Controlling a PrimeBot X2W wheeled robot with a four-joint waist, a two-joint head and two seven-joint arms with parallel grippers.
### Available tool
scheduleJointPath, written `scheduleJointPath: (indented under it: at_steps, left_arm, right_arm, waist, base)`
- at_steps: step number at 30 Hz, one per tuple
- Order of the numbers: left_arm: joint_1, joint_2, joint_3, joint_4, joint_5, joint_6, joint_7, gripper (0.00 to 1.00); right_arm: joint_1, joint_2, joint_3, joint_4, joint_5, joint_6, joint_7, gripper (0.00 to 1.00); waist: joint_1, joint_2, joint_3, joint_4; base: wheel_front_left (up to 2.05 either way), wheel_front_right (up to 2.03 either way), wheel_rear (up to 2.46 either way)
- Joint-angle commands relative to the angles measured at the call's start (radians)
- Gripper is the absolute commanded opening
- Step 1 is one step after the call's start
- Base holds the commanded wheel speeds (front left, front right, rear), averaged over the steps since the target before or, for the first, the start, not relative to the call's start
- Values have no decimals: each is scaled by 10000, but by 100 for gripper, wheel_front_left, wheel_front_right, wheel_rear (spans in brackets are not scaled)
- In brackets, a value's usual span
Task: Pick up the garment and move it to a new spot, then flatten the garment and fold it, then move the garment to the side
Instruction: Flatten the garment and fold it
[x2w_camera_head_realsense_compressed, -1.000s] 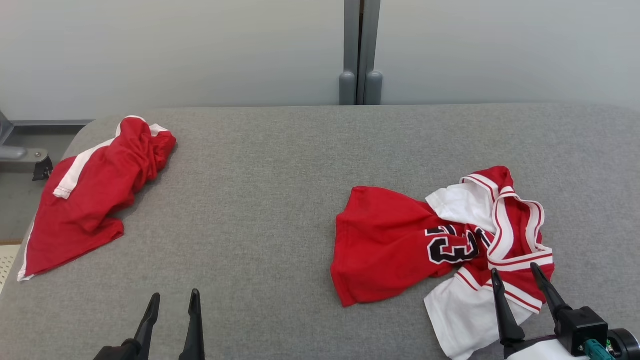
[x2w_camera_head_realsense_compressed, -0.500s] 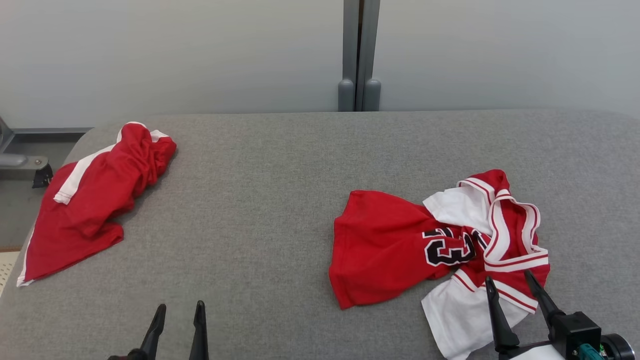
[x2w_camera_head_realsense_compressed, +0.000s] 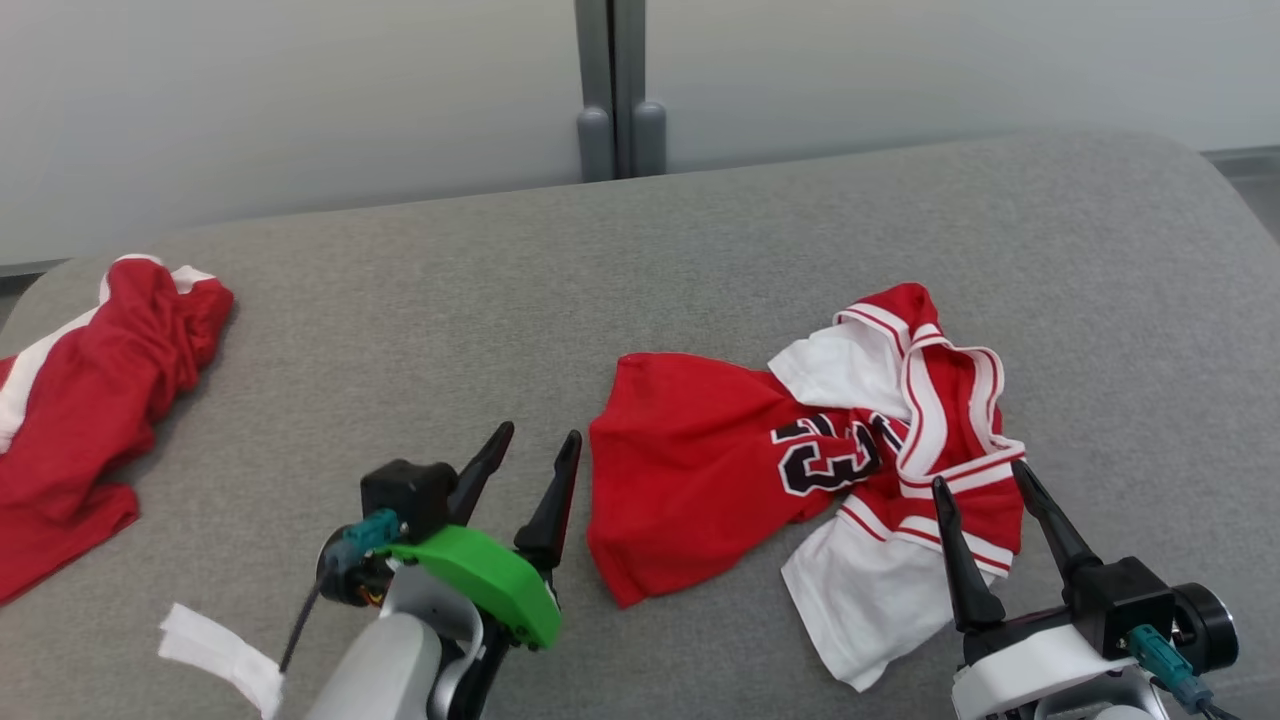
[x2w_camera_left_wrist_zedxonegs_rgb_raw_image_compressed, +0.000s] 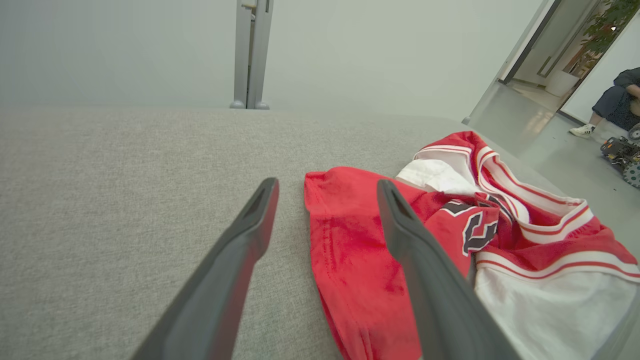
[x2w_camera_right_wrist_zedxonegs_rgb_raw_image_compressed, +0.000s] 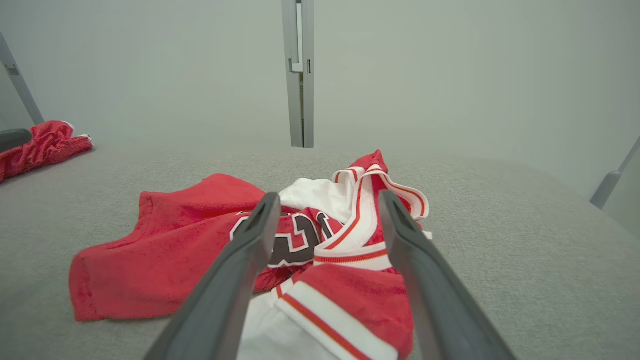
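A: What lies on the grey desk (x2w_camera_head_realsense_compressed: 400, 300) over at the left?

B: A crumpled red cloth (x2w_camera_head_realsense_compressed: 80, 400) with a white stripe. It sits at the desk's left edge and runs partly out of the head view.

A: And behind the desk?

B: A pale wall (x2w_camera_head_realsense_compressed: 250, 100), split by a grey upright post (x2w_camera_head_realsense_compressed: 612, 90) with two rounded feet at the far edge.

A: Anything beyond that?

B: In the left wrist view there's a dark door frame (x2w_camera_left_wrist_zedxonegs_rgb_raw_image_compressed: 523, 47) on the right. Past it a seated person (x2w_camera_left_wrist_zedxonegs_rgb_raw_image_compressed: 620, 97) in dark clothes has a white shoe (x2w_camera_left_wrist_zedxonegs_rgb_raw_image_compressed: 582, 131) on the floor (x2w_camera_left_wrist_zedxonegs_rgb_raw_image_compressed: 550, 145). A leafy plant (x2w_camera_left_wrist_zedxonegs_rgb_raw_image_compressed: 607, 22) is above, and a small wheeled device (x2w_camera_left_wrist_zedxonegs_rgb_raw_image_compressed: 622, 152) stands near the shoe.
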Motion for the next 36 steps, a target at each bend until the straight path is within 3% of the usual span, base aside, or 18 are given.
scheduleJointPath:
  at_steps: [1, 9, 15, 22, 23, 24, 28, 36]
  left_arm:
    - [-459, 250, -138, 323, -404, -23, 288, 100]
    - [-2041, 829, -884, 2110, -2173, -26, 1664, 100]
    - [-2459, 930, -1148, 2649, -3796, -28, 2530, 100]
    - [-2814, 970, -1729, 3015, -4461, -27, 2736, 100]
    - [-2846, 877, -1852, 2875, -4674, -27, 2763, 41]
    - [-2876, 808, -1932, 2664, -4923, -27, 2722, 0]
    - [-2830, 940, -2381, 1473, -5753, -27, 2085, 0]
    - [-1749, 1704, -2949, -1174, -5932, -29, -95, 0]
  right_arm:
    - [-180, -29, 6, -89, 63, -14, -3, 100]
    - [-444, -26, 134, -238, 212, -14, -3, 100]
    - [-518, -25, 149, -284, 274, -14, -3, 100]
    - [-706, -26, 252, -286, 304, -14, -3, 100]
    - [-730, -28, 246, -289, 313, -14, -3, 100]
    - [-743, -31, 232, -280, 328, -14, -3, 100]
    - [-569, -28, 169, -166, 419, -14, -3, 100]
    - [-43, -29, -144, -10, 416, -14, -3, 100]
  waist:
    - [0, -1, 701, -852]
    - [0, -1, 1462, -1767]
    - [0, -1, 1649, -2000]
    - [0, -1, 1806, -2149]
    - [0, -1, 1817, -2146]
    - [0, -1, 1811, -2115]
    - [0, -1, 1668, -1856]
    - [0, -1, 884, -888]
  base:
    - [0, 0, 0]
    - [0, 0, 0]
    - [0, 0, 0]
    - [0, 0, 0]
    - [0, 0, 0]
    - [0, 0, 0]
    - [0, 0, 0]
    - [0, 0, 0]
